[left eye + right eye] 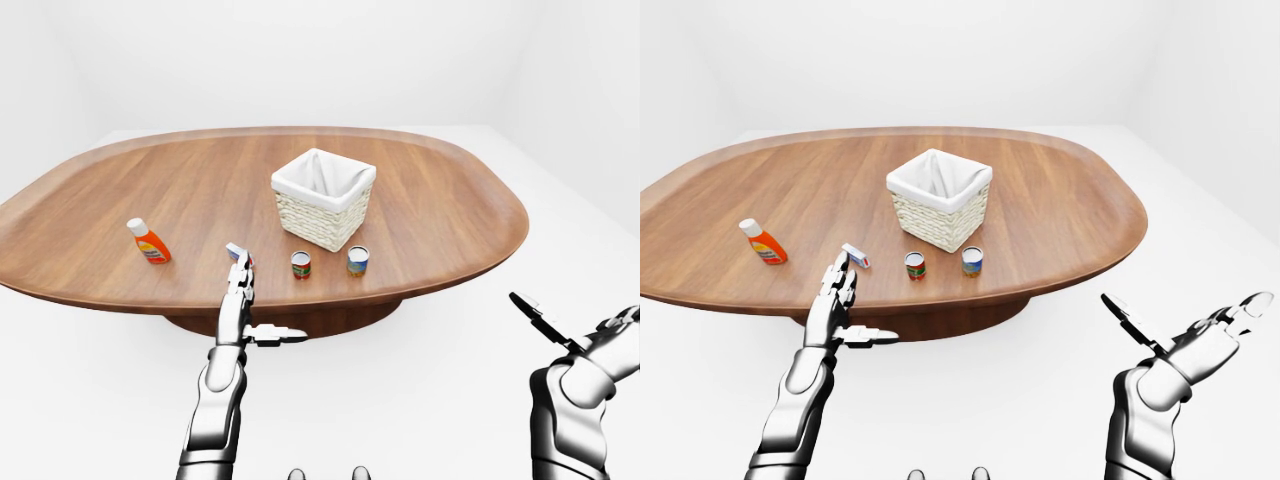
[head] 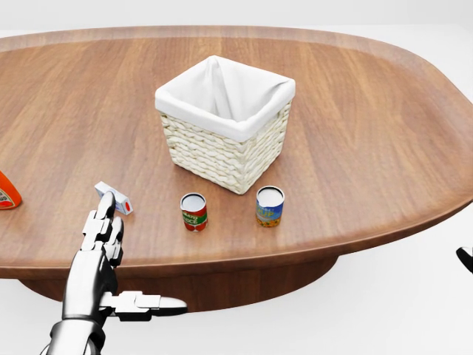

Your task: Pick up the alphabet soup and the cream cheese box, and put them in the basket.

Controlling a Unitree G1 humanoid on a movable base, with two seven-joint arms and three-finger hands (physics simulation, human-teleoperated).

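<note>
While the left robot hand (image 2: pixel 100 255) hovers flat with fingers spread and thumb out, its fingertips (image 2: pixel 106 203) overlap the cream cheese box (image 2: pixel 116 198), a small white carton with blue and red print lying on the wooden surface (image 2: pixel 369 133). The alphabet soup (image 2: pixel 194 211), a blue-labelled can, stands upright below the wicker basket (image 2: pixel 222 148). The right robot hand (image 1: pixel 1205 335) hangs spread, beyond the surface edge.

An oval wooden table (image 2: pixel 369 111) carries a lined wicker basket (image 2: pixel 225 137). Near its lower edge in the head view stand two cans (image 2: pixel 194 211) (image 2: pixel 270 205), with a small box (image 2: pixel 114 197) and an orange bottle (image 1: pixel 762 241) further left.
</note>
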